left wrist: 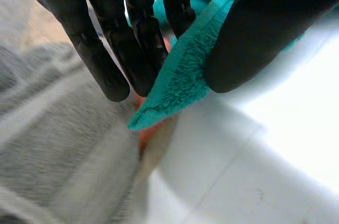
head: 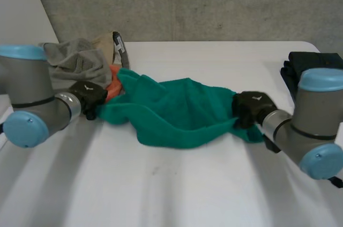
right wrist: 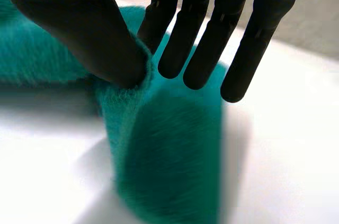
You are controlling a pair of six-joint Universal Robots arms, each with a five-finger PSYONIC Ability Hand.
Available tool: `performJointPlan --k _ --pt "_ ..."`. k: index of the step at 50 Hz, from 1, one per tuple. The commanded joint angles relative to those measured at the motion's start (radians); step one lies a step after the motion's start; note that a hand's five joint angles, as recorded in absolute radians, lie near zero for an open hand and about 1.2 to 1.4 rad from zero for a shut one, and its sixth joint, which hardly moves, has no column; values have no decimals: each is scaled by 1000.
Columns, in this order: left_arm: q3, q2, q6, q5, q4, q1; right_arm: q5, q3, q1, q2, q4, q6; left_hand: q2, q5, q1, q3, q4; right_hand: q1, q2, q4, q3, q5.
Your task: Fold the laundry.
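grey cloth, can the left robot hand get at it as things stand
Probably not yet: the left robot hand is pinching a corner of the towel, though the grey cloth lies close beside it.

On the white table (head: pixel 171 189): teal towel (head: pixel 177 114), grey clothes heap (head: pixel 75 63), orange cloth (head: pixel 114 85), dark pile (head: pixel 313 60).

A white table (head: pixel 214 60) with a rounded far right corner is set against a grey, mottled wall (head: pixel 214 1) of concrete look, a plain pale panel (head: pixel 19 7) is seen at the wall's left end, and the tabletop is lit softly and brightly.
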Motion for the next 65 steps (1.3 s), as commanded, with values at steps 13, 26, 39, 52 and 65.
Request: performJointPlan --k 13,26,39,52,65 --pt "-466 449 471 66 -349 2 -105 332 -220 -527 569 -1136 205 229 242 211 200 252 220 203 212 221" --pt "-209 288 343 39 -69 -41 -19 133 -116 -308 322 -908 205 229 242 211 200 252 220 203 212 221" --pt "590 59 33 -55 257 -119 233 -582 1 -16 -51 -681 205 229 242 211 200 252 220 203 212 221" --pt "810 42 -246 -213 410 -105 191 -622 -8 -63 -442 -452 205 229 242 211 200 252 220 203 212 221" --pt "406 52 -252 -150 415 -56 110 -386 -56 -74 -260 -412 205 229 242 211 200 252 220 203 212 221"
